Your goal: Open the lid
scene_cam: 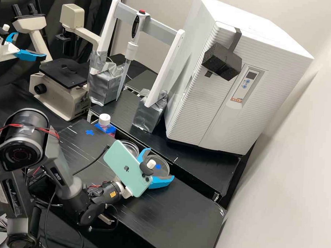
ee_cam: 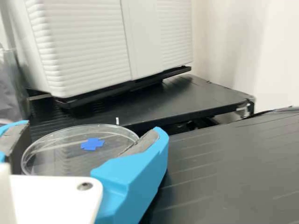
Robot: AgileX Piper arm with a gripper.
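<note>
The black table (scene_cam: 190, 220) is placed low, and by this a flat support is given for the small work; on the raised part behind it, the white cabinet (scene_cam: 228, 101) is set, probably so that the working place is left free of it. The dark grey arm (scene_cam: 65, 192) is stretched low over the table, so that the dish can be reached from the side. By the white frame (scene_cam: 171, 65), which is weighted by silver-wrapped blocks (scene_cam: 105, 86), the pipette (scene_cam: 131, 45) is held upright, presumably to protect its tip. The phone (scene_cam: 127, 168) is carried near the arm's wrist, its back turned to the high view.

The jaws stand apart, with nothing clenched; their blue fingers (ee_cam: 135, 177) are placed at opposite sides of the clear round dish (ee_cam: 56, 151), which lies flat on the table. In this way, it seems, the lid is to be seized by its rim. Whether the rim is already touched cannot be told. By too strong a squeeze, the thin dish could be tilted, or the bottom lifted together with the lid. Inside its outline the blue cross (ee_cam: 92, 143) is seen, perhaps serving as a place mark.
</note>
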